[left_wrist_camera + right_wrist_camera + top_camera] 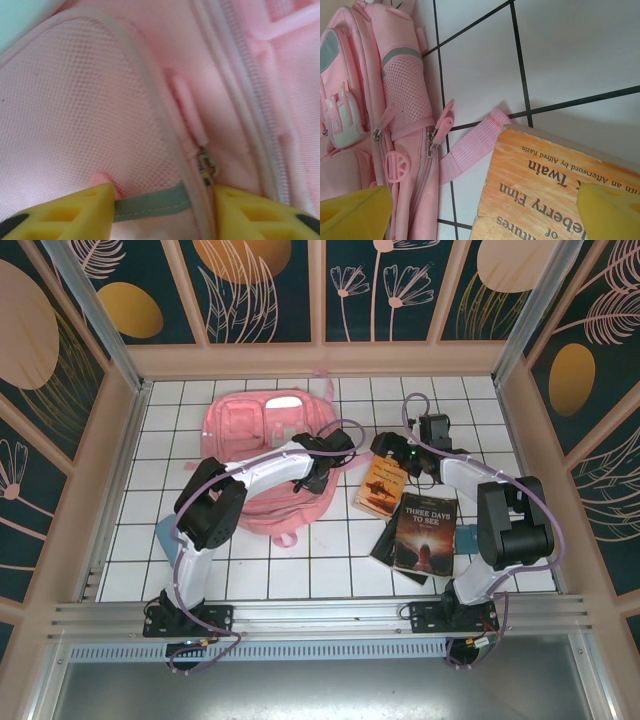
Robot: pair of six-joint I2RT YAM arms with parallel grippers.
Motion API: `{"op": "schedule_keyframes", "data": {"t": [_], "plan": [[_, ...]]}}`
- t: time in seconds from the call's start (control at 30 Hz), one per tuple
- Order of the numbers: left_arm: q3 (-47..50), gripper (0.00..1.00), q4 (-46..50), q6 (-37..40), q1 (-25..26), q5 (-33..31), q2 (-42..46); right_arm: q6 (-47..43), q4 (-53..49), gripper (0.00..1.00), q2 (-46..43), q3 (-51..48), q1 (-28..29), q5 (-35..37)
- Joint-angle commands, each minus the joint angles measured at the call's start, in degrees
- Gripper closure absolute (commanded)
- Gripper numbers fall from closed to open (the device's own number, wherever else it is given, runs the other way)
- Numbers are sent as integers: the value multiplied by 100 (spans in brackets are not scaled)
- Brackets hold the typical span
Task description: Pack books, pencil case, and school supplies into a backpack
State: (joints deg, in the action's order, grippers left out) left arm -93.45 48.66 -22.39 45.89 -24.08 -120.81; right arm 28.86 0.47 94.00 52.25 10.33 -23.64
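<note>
At the far left of the top view, a pale blue scrap point(164, 533) beside the left arm, too hidden to name. Next, left of centre on the white tiled surface point(300, 575), the backpack point(240, 430), lying flat with its pockets up. Stretched across it, the left arm, with the left tool point(325, 465) at the bag's right edge; finger spread not readable from up there. Answered close up in the left wrist view: yellow fingertips point(65, 212) half open and closing, clamped on nothing yet, with a mesh pocket point(75, 125), its grey-green hem point(150, 205), a metal zip slider point(207, 167) and a long pink pull point(187, 107) in and beyond the gap, all too fine to make out from overhead. Just right of the bag in the top view, the right tool point(388, 452), poised at the far end of the orange-brown book point(382, 490). Further right and nearer the arm bases, just beside it, the dark book point(428, 530) with white title lettering and a reddish picture, resting on a third cover point(384, 542) poking out at its left. In the right wrist view, again yellow fingertips point(610, 210), these well apart, shut on nothing: one over the backpack's side, the other over the orange cover. Legible there, unreadable from overhead: upside-down lettering, "Twain" and "Finn", plus a pink strap point(470, 145) running from the bag to the book's worn corner.
</note>
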Motion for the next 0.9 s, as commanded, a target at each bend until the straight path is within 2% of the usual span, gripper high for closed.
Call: {"op": "schedule_keyframes", "data": {"t": [0.0, 0.17, 0.27, 0.43, 0.53, 0.67, 0.87], "plan": [[-116, 62, 205, 139, -25, -156, -159, -14, 155, 5, -257, -108, -25, 63], [-97, 84, -49, 101, -22, -556, 227, -390, 224, 7, -407, -166, -30, 215], [-6, 94, -192, 118, -43, -794, 626, -771, 336, 11, -423, -158, 16, -280], [289, 97, -571, 196, -202, -1184, 1431, -1046, 531, 14, -208, 79, 393, -688], [615, 96, -868, 262, -407, -1182, 1914, -1184, 551, 20, 103, 440, 681, -837], [1016, 96, -1215, 478, -653, -1087, 2479, -1747, 585, 31, 594, 1053, 948, -1363], [1172, 96, -1471, 781, -895, -1134, 2846, -2152, 708, 40, 1223, 1749, 978, -2489]]}}
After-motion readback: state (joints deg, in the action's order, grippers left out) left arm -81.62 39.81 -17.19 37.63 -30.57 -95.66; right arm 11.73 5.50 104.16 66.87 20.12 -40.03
